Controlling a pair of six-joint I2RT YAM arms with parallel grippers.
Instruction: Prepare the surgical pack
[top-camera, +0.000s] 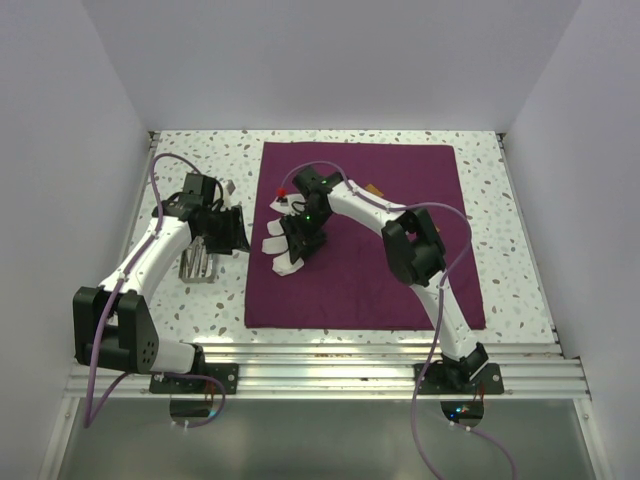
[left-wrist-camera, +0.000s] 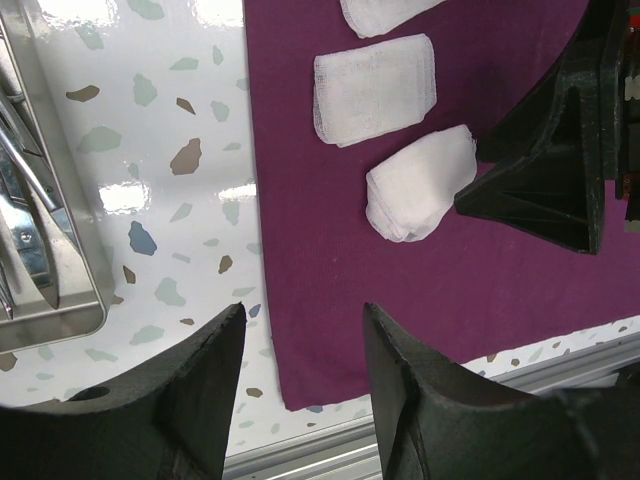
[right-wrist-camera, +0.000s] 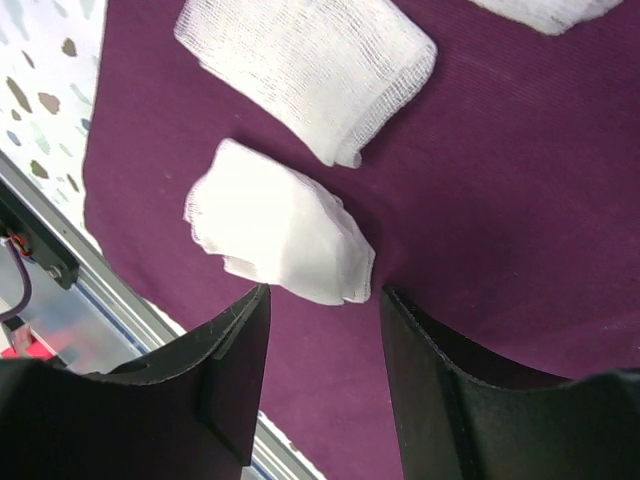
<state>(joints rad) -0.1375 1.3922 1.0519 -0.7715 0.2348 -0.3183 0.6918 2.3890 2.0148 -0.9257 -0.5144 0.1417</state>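
The maroon cloth (top-camera: 335, 300) lies flat across the middle of the speckled table (top-camera: 520, 250) in the top view. Three gauze squares (top-camera: 276, 243) sit in a loose column on its left part, near the left edge.

The right gripper (right-wrist-camera: 325, 335) hovers just over the lowest of them, a rumpled gauze pad (right-wrist-camera: 280, 225). Its jaws stand well apart and hold nothing. In the right wrist view the pad's near edge lies at the fingertips, reaching slightly into the gap, and neither finger can be seen pressing on it. A flatter gauze square (right-wrist-camera: 310, 70) lies above it in that frame, close but apart.

The left gripper (left-wrist-camera: 300, 370) is also spread wide and empty. It hangs over the cloth's left border, where fabric meets tabletop.

The metal tray (left-wrist-camera: 60, 310) rests on the bare table at the left edge of the left wrist view, off the cloth. Steel instruments (left-wrist-camera: 25, 190) lie inside it. In the top view the tray sits left of the cloth, partly hidden under the left arm.
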